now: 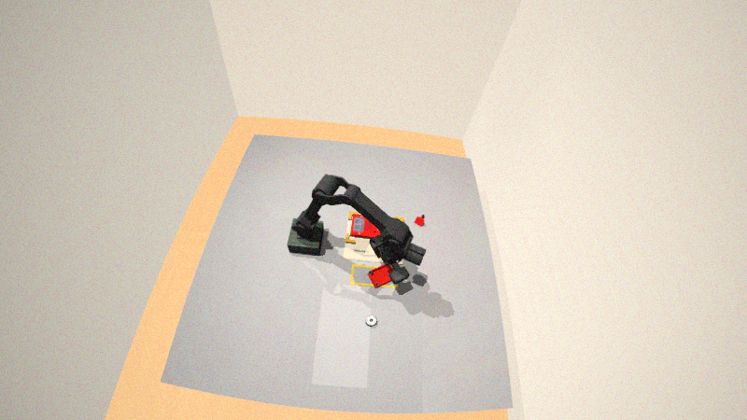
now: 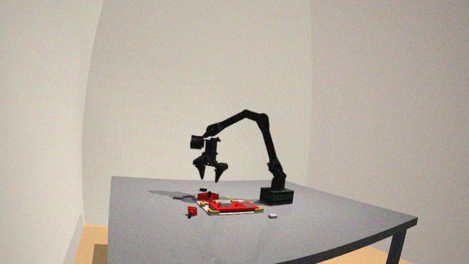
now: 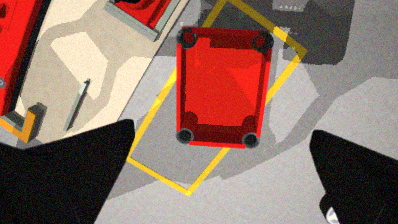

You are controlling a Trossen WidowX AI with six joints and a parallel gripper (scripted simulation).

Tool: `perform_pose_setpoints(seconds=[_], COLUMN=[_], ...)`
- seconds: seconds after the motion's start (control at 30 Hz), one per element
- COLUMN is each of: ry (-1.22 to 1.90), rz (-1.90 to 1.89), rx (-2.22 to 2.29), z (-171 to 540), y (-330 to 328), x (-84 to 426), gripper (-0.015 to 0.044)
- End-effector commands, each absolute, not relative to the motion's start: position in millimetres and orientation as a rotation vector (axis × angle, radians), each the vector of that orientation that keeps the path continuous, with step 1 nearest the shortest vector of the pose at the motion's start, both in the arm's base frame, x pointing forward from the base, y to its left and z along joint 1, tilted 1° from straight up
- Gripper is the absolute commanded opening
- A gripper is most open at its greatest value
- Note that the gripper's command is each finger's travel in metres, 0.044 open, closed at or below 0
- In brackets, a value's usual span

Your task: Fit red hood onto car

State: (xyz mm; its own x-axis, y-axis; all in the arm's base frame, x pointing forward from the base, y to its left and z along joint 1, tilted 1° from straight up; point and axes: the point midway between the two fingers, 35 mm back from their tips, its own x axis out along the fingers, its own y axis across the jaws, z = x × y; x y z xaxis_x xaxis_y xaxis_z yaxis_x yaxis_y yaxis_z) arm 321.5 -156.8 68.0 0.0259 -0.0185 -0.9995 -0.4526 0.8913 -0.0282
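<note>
Our pincer point(image 1: 401, 282) point(image 2: 208, 180) point(image 3: 222, 133) hangs above the table point(image 1: 260, 334) point(image 2: 315, 229) point(image 3: 350, 110), spread about as wide as it goes and gripping nothing. Below it lies the red hood point(image 1: 380, 275) point(image 2: 203, 196) point(image 3: 222, 92) — hollow side up in our wrist view, a ringed hole at each corner, set askew across the yellow outline point(image 1: 352, 275) point(image 3: 159, 190). The car point(image 1: 360, 225) point(image 2: 235, 206) point(image 3: 14, 45) sits in its jig point(image 1: 350, 241) point(image 2: 213, 212) point(image 3: 31, 124) beside that outline, our hood well off its deck. We see a small wheel point(image 1: 373, 318) point(image 2: 203, 189) on the table too — apart from the hood.
</note>
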Motion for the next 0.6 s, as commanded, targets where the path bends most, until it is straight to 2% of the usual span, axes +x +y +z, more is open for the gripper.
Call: perform_pose_setpoints(seconds=[0.0, 0.57], ry=[1.522, 1.522], rz=[0.342, 0.342], rx=[-0.382, -0.382], z=[65, 53], y=[-157, -157], x=[322, 323], gripper=[0.0440, 0.0440])
